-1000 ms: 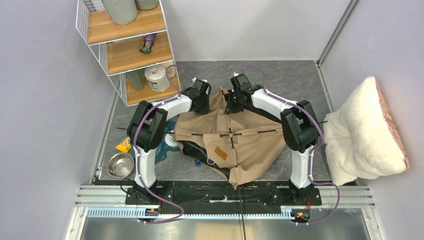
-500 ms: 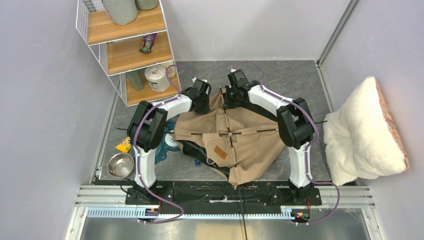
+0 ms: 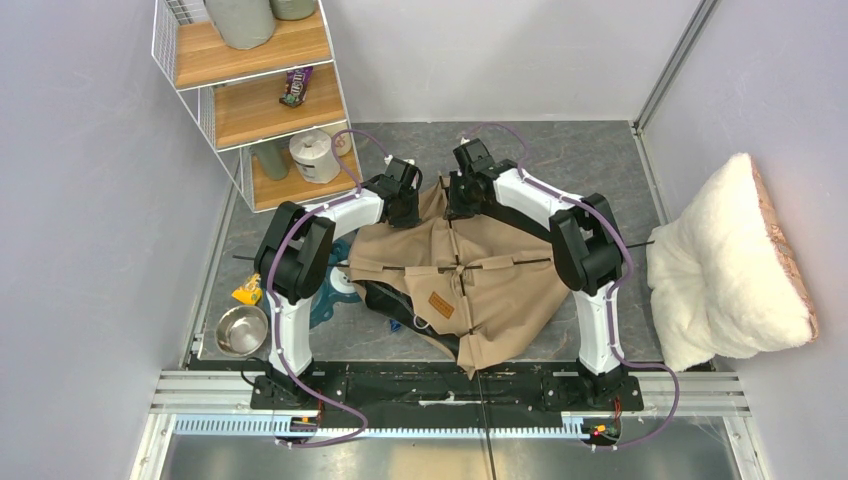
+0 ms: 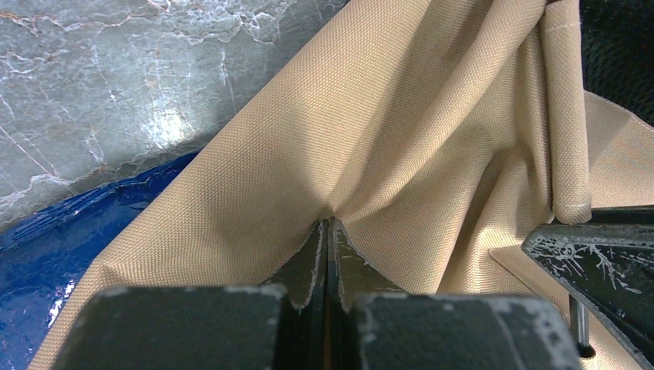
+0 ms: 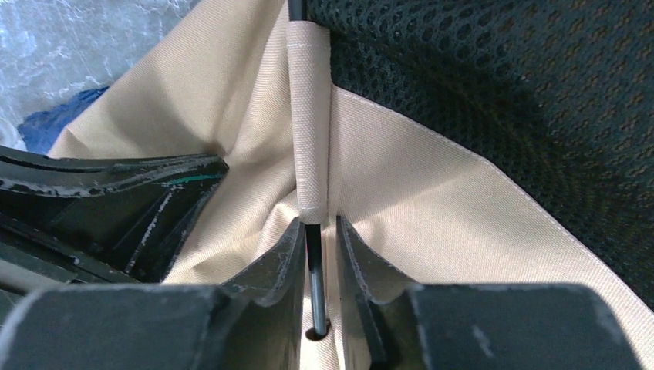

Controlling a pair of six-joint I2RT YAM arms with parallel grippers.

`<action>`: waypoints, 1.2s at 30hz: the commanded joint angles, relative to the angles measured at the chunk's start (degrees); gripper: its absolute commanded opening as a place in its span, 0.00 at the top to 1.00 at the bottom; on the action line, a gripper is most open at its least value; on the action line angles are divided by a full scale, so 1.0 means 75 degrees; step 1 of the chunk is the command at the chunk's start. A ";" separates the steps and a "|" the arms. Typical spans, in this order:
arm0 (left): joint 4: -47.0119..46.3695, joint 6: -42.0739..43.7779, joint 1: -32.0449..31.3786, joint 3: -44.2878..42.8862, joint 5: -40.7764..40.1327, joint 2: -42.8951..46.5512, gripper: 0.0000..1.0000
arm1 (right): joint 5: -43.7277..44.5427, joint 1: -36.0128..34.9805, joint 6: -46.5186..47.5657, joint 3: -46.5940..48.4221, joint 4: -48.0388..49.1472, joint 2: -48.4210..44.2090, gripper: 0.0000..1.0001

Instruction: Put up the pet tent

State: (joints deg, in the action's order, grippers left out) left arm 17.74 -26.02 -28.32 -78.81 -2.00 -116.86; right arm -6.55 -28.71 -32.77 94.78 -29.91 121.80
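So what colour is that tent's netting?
Black: the mesh lining of the pet tent, clearest in the right wrist view.

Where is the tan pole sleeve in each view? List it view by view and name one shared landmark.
Top external: too small to pick out on the pet tent.
Left wrist: the pole sleeve runs down the right side, from the top edge to mid-height.
Right wrist: the pole sleeve stands upper centre, ending just above the right gripper.
Shared landmark: the pet tent's tan fabric, seen in all three views.
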 commanded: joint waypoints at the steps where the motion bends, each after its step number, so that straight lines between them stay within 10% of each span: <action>1: 0.0928 0.0346 0.0014 0.0289 -0.0255 -0.0685 0.98 | 0.0136 0.0032 0.0058 -0.0240 -0.0034 -0.0605 0.71; 36: 0.0998 0.0329 0.0004 0.0195 -0.0221 -0.0753 0.98 | 0.0074 -0.0001 0.0340 -0.0426 0.0220 -0.0554 1.00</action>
State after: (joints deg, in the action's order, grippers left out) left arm 18.65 -26.00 -28.32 -79.57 -1.91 -117.25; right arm -7.66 -28.67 -30.98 88.75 -29.10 116.31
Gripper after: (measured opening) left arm 0.026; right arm 0.010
